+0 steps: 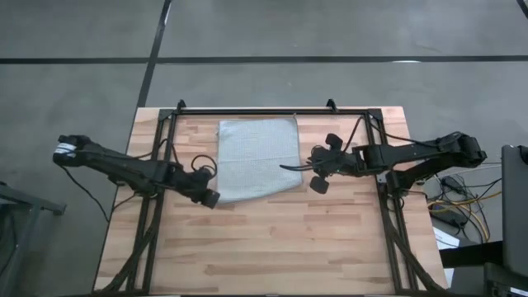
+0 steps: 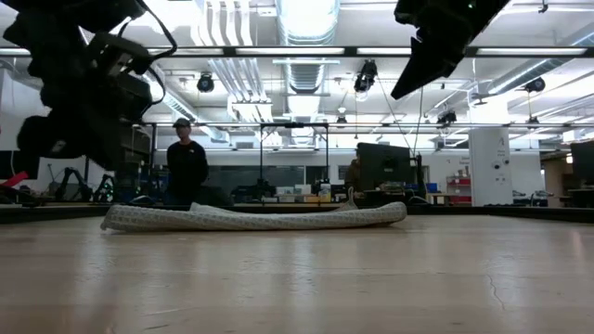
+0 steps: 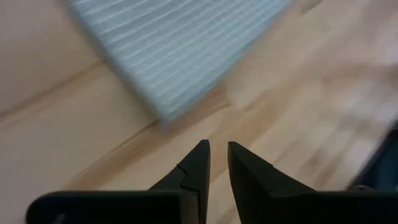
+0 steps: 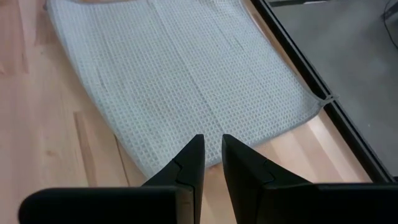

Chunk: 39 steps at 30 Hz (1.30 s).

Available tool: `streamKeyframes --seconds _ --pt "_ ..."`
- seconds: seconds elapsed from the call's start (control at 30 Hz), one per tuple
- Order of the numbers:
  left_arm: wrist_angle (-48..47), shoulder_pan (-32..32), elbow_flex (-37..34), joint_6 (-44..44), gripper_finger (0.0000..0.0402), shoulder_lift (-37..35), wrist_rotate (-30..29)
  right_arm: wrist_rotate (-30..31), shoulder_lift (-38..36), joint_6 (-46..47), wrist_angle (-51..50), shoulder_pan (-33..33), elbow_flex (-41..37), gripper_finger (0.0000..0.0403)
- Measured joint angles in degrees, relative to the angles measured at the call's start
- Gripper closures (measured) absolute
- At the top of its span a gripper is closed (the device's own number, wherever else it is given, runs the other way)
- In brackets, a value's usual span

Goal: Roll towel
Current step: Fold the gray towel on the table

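The towel [image 1: 257, 158], a light grey-blue waffle-textured cloth, lies spread flat on the wooden table at its far middle; in the low view the towel [image 2: 255, 218] is a low strip. My left gripper [image 1: 213, 199] hovers just off the towel's near left corner [image 3: 163, 112], fingers almost together and nothing between them. My right gripper [image 1: 312, 161] hangs well above the towel's right edge, near its near right corner [image 4: 149, 168]. Its fingers are likewise almost together and empty, and it is high and clear in the low view [image 2: 401, 91].
A black frame rail [image 4: 311, 74] runs along the table's far edge and down both sides [image 1: 381, 157]. Bare wood [image 1: 272, 247] fills the near half of the table. A person [image 2: 187, 162] stands far back in the room.
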Motion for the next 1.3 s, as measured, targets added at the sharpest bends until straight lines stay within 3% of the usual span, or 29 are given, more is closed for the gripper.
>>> streamKeyframes --seconds 0.2,0.33,0.57,0.87,1.3 --pt "8.68 -0.02 -2.40 -0.59 0.0342 0.74 0.11 0.00 0.00 -0.25 0.04 0.05 -0.10 0.0350" --pt "8.29 -0.02 -3.34 -3.29 0.0342 0.91 0.70 -0.09 0.00 0.99 -0.01 0.05 -0.10 0.0350" --pt "8.38 -0.02 -4.29 -3.77 0.0342 0.98 1.54 -2.89 0.15 12.14 -0.32 0.05 -0.19 0.0350" --pt "8.45 -0.02 -5.41 -4.25 0.0342 0.98 1.59 -3.19 0.38 13.27 -0.38 0.05 -1.27 0.0350" --pt "8.45 -0.02 -6.00 -5.42 0.0341 0.98 1.59 -3.58 0.39 22.27 0.24 0.03 -10.63 0.0350"
